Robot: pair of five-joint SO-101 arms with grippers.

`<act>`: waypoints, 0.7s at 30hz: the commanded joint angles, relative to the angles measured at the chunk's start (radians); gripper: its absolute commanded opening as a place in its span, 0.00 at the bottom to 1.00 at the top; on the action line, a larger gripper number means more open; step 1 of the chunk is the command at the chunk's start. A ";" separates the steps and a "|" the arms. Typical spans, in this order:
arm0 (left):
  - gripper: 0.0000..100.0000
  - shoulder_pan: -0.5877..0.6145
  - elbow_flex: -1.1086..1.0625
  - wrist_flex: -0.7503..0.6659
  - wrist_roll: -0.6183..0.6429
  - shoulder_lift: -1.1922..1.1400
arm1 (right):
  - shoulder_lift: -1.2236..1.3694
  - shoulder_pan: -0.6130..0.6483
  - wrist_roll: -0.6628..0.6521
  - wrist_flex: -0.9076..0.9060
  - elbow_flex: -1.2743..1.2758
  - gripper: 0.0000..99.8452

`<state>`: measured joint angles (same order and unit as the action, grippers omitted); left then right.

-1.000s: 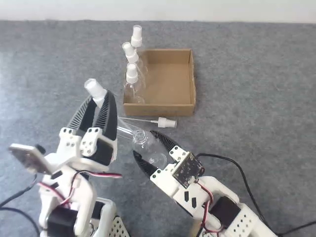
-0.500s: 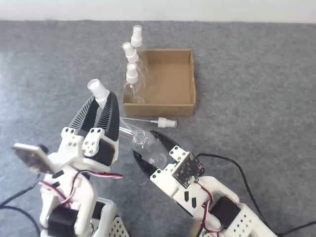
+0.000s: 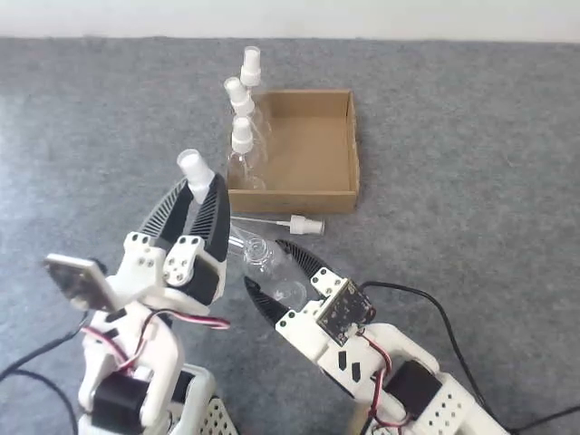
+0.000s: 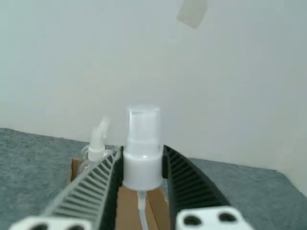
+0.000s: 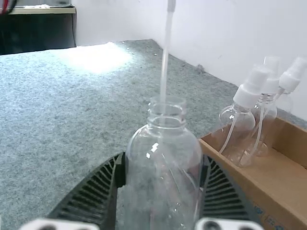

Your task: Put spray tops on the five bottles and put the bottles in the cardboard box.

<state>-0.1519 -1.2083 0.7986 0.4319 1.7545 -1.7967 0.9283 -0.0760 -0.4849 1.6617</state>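
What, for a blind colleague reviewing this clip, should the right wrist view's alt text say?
A clear, uncapped plastic bottle is clamped between the right gripper's black ribbed fingers, with a thin white tube hanging down to its open neck. Behind it, three clear bottles with white spray tops stand in a brown cardboard box on grey carpet.

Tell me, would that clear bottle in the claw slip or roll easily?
Probably light: the clear bottle looks empty and thin-walled. Its smooth round body may slip, or roll if laid down. The right gripper has ribbed fingers, which should help.
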 commanded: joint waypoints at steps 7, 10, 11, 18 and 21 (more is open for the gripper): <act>0.01 -0.006 -0.031 0.002 0.015 0.008 | -0.016 -0.019 -0.023 0.013 0.021 0.12; 0.01 -0.006 -0.031 0.003 0.015 0.008 | -0.016 -0.019 -0.023 0.013 0.021 0.12; 0.01 -0.006 -0.031 0.003 0.015 0.008 | -0.016 -0.019 -0.023 0.013 0.021 0.12; 0.01 -0.008 -0.031 0.005 0.015 0.008 | -0.016 -0.019 -0.023 0.012 0.021 0.12; 0.01 -0.058 -0.031 0.015 -0.020 0.008 | -0.016 -0.019 -0.023 0.012 0.021 0.12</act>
<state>-0.1580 -1.2482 0.7986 0.4396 1.7545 -1.7952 0.9283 -0.0760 -0.4849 1.6617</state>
